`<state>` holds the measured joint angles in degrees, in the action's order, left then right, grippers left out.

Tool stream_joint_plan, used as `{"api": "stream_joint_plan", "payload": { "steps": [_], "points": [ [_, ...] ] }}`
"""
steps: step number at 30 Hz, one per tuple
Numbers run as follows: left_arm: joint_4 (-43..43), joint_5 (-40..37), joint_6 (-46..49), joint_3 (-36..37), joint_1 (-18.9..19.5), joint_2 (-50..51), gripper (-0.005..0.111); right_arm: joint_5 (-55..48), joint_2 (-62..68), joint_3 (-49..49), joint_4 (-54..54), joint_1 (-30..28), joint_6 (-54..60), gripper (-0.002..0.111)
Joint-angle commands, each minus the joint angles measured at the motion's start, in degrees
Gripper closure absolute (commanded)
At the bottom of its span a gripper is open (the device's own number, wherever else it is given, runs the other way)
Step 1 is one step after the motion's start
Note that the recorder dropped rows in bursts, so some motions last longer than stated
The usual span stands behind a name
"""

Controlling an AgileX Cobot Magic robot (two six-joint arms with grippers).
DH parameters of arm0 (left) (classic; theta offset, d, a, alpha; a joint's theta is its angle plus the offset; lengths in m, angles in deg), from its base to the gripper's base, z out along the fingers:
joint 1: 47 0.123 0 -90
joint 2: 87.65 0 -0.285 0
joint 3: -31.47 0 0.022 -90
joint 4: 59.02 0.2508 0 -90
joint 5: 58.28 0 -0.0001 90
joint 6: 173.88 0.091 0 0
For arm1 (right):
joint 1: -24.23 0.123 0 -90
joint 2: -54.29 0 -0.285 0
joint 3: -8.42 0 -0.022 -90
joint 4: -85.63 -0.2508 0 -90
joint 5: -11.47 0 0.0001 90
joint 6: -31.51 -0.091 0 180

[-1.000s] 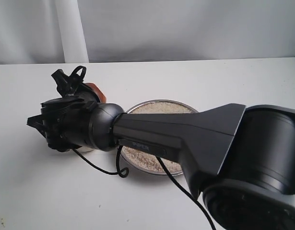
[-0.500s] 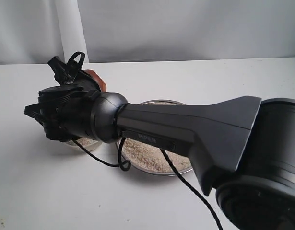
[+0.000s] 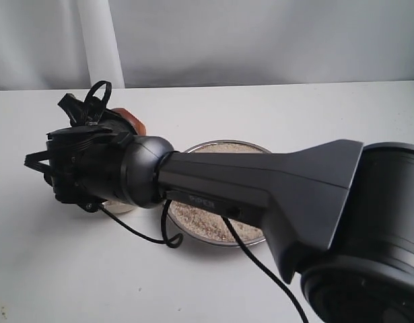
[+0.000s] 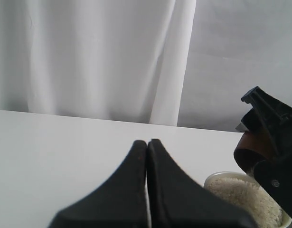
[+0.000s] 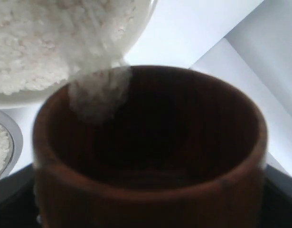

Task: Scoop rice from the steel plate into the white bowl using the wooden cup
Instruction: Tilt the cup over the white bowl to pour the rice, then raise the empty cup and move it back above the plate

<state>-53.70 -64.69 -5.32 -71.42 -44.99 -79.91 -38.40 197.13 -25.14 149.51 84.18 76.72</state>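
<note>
My right gripper [image 3: 114,125] reaches across to the left and is shut on the wooden cup [image 3: 129,122], which it holds tipped over the white bowl [image 3: 120,206]. In the right wrist view rice [image 5: 96,95] slides over the lip of the wooden cup [image 5: 150,190] into the white bowl [image 5: 22,97], which is heaped with grains. The steel plate [image 3: 217,241] lies under the arm and holds a bed of rice [image 3: 227,149]. My left gripper [image 4: 146,142] is shut and empty, high over the table.
A black cable [image 3: 143,235] hangs from the right wrist onto the table in front of the plate. The right arm's large body [image 3: 341,222] covers the near right. A white curtain [image 4: 89,57] stands behind the table.
The right gripper with the cup has shifted a little to the left and its wrist has rolled; more of the plate's far rim shows than half a second ago.
</note>
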Motion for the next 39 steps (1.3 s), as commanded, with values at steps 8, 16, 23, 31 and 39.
{"api": "stream_joint_plan", "payload": {
  "steps": [8, 16, 23, 31, 39],
  "points": [
    [-0.28, 0.17, -0.27, 0.11, -0.27, 0.04, 0.107, -0.84, -0.8, -0.36, 2.69, 0.05, 1.2, 0.108],
    [-0.28, 0.17, -0.27, 0.11, -0.27, 0.04, 0.107, -1.2, -0.94, -0.36, 5.84, 0.05, 4.0, 0.108],
    [-0.28, 0.17, -0.27, 0.11, -0.27, 0.04, 0.107, -1.2, -1.66, -0.36, 2.48, 0.05, -1.83, 0.108],
    [-0.28, 0.17, -0.27, 0.11, -0.27, 0.04, 0.107, -1.78, -10.72, -0.36, -27.46, -4.63, -10.21, 0.108],
    [-0.28, 0.17, -0.27, 0.11, -0.27, 0.04, 0.107, -12.53, -20.27, -0.36, -44.75, -18.97, -9.32, 0.108]
  ]
}}
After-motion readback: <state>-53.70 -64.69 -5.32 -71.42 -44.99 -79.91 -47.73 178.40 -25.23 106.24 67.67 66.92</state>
